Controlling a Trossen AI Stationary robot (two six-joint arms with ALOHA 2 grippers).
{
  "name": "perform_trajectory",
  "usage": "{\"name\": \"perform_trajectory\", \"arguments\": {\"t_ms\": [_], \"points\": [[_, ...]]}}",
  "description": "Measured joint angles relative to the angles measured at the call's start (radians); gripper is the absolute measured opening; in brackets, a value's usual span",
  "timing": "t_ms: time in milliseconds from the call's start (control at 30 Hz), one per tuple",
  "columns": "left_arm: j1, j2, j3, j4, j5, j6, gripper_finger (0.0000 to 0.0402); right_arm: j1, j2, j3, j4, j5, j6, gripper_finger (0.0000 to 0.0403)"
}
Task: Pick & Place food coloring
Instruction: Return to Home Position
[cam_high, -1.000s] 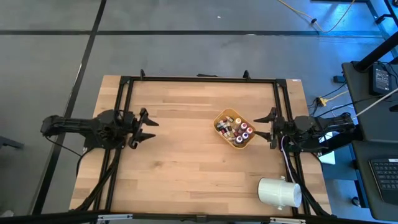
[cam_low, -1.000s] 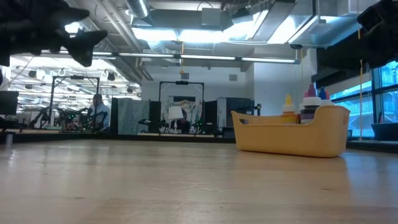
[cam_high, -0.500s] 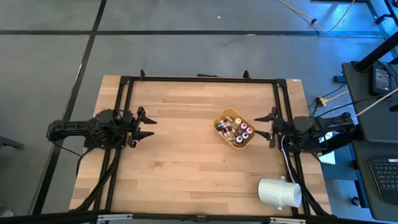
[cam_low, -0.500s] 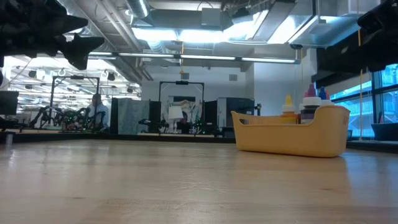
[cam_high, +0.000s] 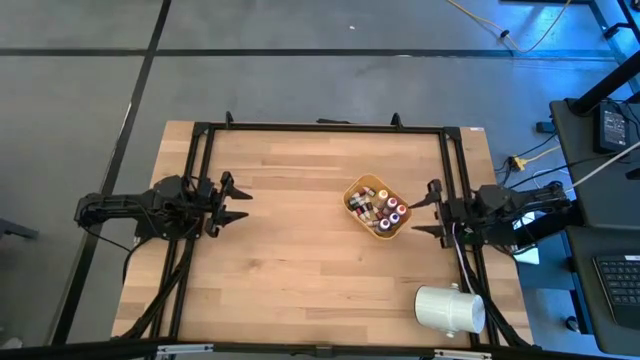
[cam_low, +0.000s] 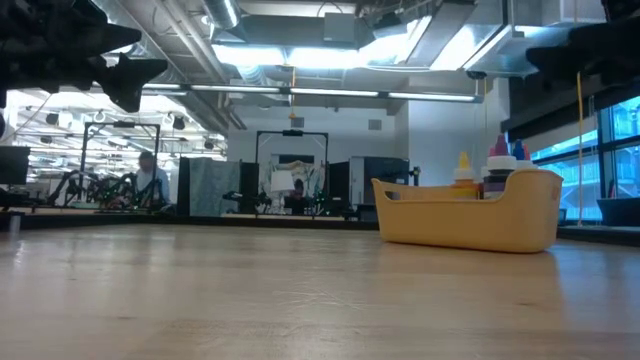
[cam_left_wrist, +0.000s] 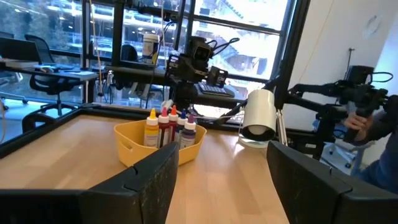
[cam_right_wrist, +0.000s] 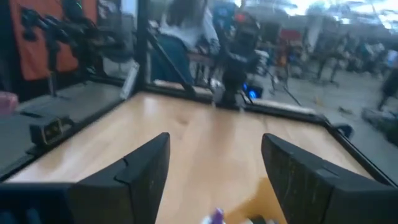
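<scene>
The food coloring bottles (cam_high: 378, 208) stand together in a yellow-orange bowl (cam_high: 360, 190) right of the table's middle. In the left wrist view the bottles (cam_left_wrist: 169, 123) rise above the bowl's wall (cam_left_wrist: 146, 152). The low view shows their caps (cam_low: 485, 168) over the rim (cam_low: 470, 215). My right gripper (cam_high: 425, 208) hangs open, level, just right of the bowl, touching nothing. One purple cap (cam_right_wrist: 216, 214) shows between its fingers. My left gripper (cam_high: 238, 201) waits open at the table's left side, pointing toward the bowl.
A big white cylinder (cam_high: 450, 308) lies on its side at the near right corner, also in the left wrist view (cam_left_wrist: 258, 115). Black frame rails (cam_high: 320, 127) run along the table's far, left and right edges. People sit in the room beyond the table.
My right gripper has turned at the wrist and rolled a little, so its fingertips now point more toward the bowl; it stays open and above the table. The bowl and bottles have not moved.
</scene>
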Motion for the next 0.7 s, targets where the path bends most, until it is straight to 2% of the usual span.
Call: {"name": "perform_trajectory", "arguments": {"t_ms": [133, 267, 400, 700], "points": [[0.000, 0.000, 0.000, 0.000, 0.000, 0.000, 0.0240, 0.000, 0.000, -0.082, 0.170, -0.028, -0.048, 0.0255], [0.000, 0.000, 0.000, 0.000, 0.000, 0.000, 0.0240, 0.000, 0.000, -0.130, 0.311, -0.028, -0.017, 0.0255], [0.000, 0.000, 0.000, 0.000, -0.001, 0.000, 0.0240, 0.000, 0.000, -0.130, 0.316, -0.028, 0.005, 0.0255], [0.000, 0.000, 0.000, 0.000, 0.000, 0.000, 0.0240, 0.000, 0.006, -0.130, 0.151, -0.022, 0.005, 0.0255]]}}
